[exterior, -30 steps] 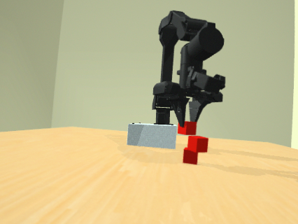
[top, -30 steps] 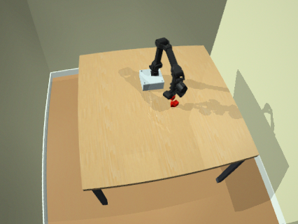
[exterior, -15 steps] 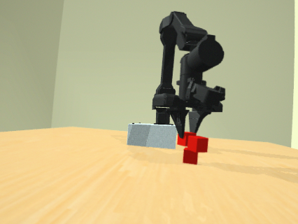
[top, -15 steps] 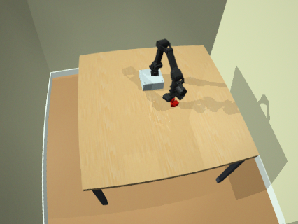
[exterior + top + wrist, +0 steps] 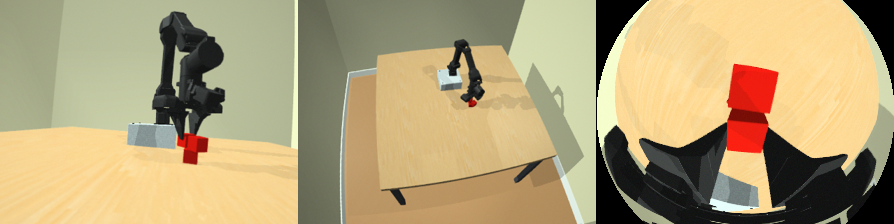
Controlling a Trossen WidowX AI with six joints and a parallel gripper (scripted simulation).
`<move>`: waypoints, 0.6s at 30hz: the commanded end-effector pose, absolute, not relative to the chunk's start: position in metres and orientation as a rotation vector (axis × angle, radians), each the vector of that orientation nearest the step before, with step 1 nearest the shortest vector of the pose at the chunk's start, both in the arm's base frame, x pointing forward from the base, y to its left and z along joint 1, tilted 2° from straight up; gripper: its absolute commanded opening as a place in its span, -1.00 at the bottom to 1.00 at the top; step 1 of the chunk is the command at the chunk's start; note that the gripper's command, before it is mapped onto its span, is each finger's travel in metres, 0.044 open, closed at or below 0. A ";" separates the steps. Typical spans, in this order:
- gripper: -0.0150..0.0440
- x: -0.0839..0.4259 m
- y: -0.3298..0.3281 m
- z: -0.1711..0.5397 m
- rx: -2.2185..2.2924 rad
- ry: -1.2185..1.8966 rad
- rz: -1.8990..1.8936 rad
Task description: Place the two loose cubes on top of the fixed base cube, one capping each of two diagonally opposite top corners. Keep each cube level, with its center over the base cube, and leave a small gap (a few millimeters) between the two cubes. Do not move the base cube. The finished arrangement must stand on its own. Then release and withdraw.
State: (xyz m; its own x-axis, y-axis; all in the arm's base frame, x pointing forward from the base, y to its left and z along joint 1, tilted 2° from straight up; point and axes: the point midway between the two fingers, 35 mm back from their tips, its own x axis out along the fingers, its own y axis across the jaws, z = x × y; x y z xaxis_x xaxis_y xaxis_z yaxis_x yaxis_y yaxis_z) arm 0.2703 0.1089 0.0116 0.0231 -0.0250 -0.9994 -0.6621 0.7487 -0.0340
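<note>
A small rigid red cube [image 5: 746,131], judged light and slick-faced, is clamped across opposite flat sides by the pincer [image 5: 746,156]

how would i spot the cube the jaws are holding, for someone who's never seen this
Start at the grey block under the black arm on the wooden table. Just right of it sits a cluster of red cubes. The held cube is the upper left one, pinched between the dark jaws of the gripper, while the base cube rests on the table.
</note>
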 end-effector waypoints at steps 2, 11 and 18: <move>-0.14 0.269 0.109 0.010 -0.589 1.486 0.543; -0.14 0.269 0.109 0.010 -0.589 1.486 0.543; 0.20 0.269 0.109 0.010 -0.589 1.486 0.543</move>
